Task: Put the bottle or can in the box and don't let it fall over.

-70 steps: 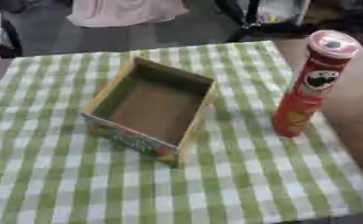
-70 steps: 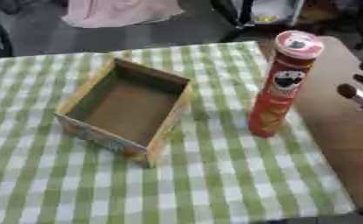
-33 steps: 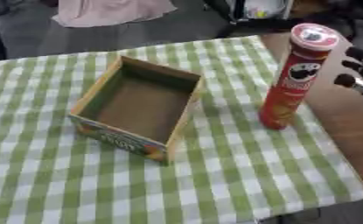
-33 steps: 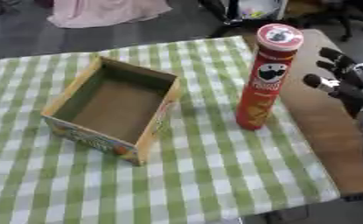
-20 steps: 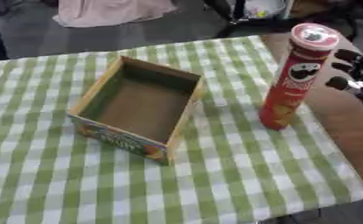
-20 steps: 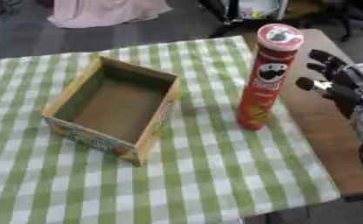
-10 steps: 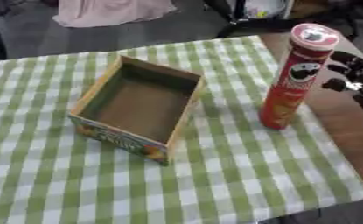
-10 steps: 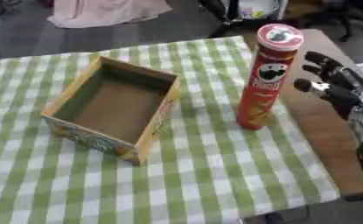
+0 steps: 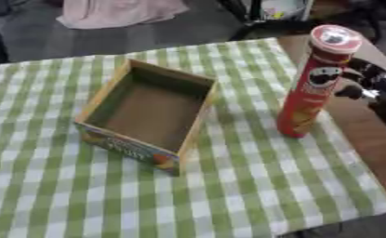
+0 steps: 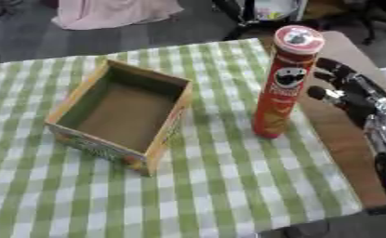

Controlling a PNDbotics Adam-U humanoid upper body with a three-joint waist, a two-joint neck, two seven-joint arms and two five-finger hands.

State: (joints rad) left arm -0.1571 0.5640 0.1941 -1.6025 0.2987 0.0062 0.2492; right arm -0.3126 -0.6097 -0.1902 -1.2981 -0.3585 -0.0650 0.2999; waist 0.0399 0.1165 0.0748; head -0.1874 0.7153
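Note:
A tall red crisps can (image 10: 282,83) with a pale lid stands upright on the green checked cloth, right of centre. An open cardboard box (image 10: 121,114), empty inside, sits to its left, a hand's width apart. My right hand (image 10: 349,96) comes in from the right edge, just beside the can's upper half. Its fingers (image 10: 329,65) and thumb are spread and reach toward the can with a small gap left. My left hand shows in neither view.
The checked cloth (image 9: 228,186) covers a brown table whose bare wood (image 10: 342,139) shows along the right side, near the edge. Beyond the far edge are pink fabric (image 9: 114,11) and dark chair bases on the floor.
My right hand has come in from the right edge and crept left toward the can. The can and box stay put. The camera tilted a little early on.

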